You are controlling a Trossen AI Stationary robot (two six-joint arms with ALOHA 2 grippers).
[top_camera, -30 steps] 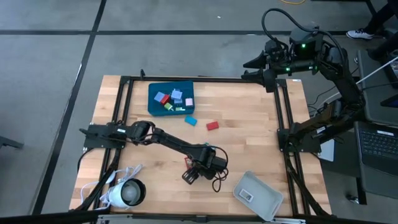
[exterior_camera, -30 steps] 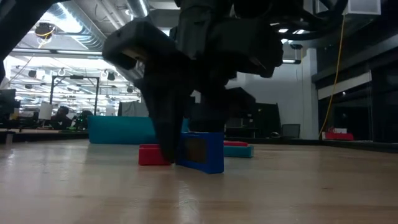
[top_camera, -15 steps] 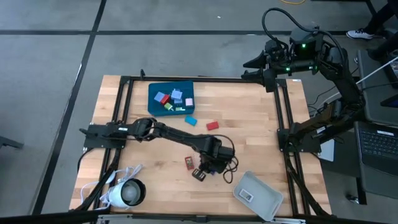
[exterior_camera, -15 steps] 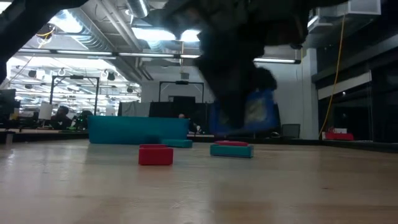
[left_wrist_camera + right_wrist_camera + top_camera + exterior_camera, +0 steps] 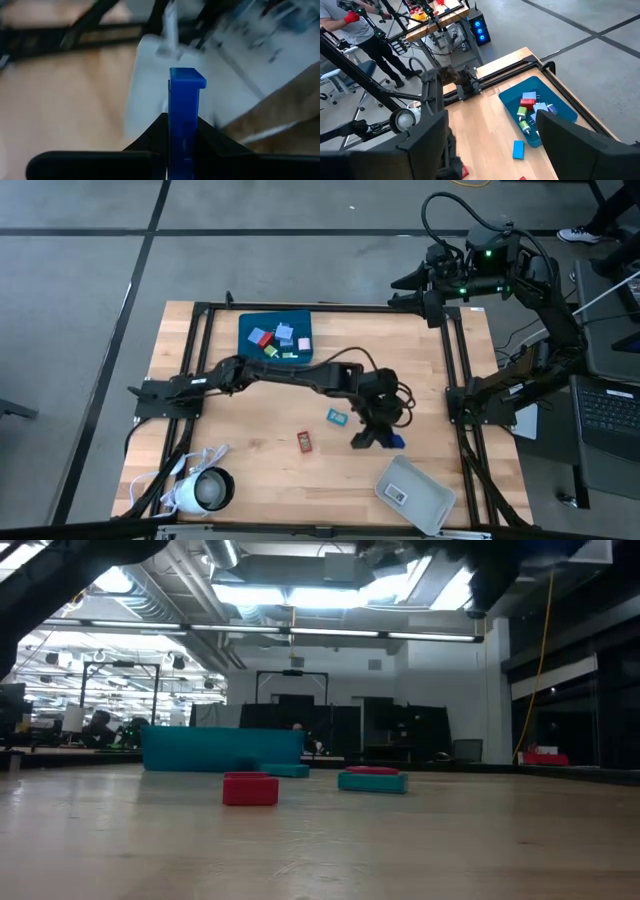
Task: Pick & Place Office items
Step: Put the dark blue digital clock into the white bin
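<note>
High view: left gripper (image 5: 378, 439) stretched across the table (image 5: 430, 380), jaws clamped on a blue block (image 5: 394, 442) just above the grey tray (image 5: 413, 493). Right gripper (image 5: 490, 145) parked beyond the table's far right corner, jaws wide, holding nothing. Red block (image 5: 305, 441) and light blue block (image 5: 336, 416) lying mid-table, apart. Teal tray (image 5: 245, 330) at the far edge, holding several small coloured blocks (image 5: 283, 334). White round corded device (image 5: 199, 491) at the near left corner.
</note>
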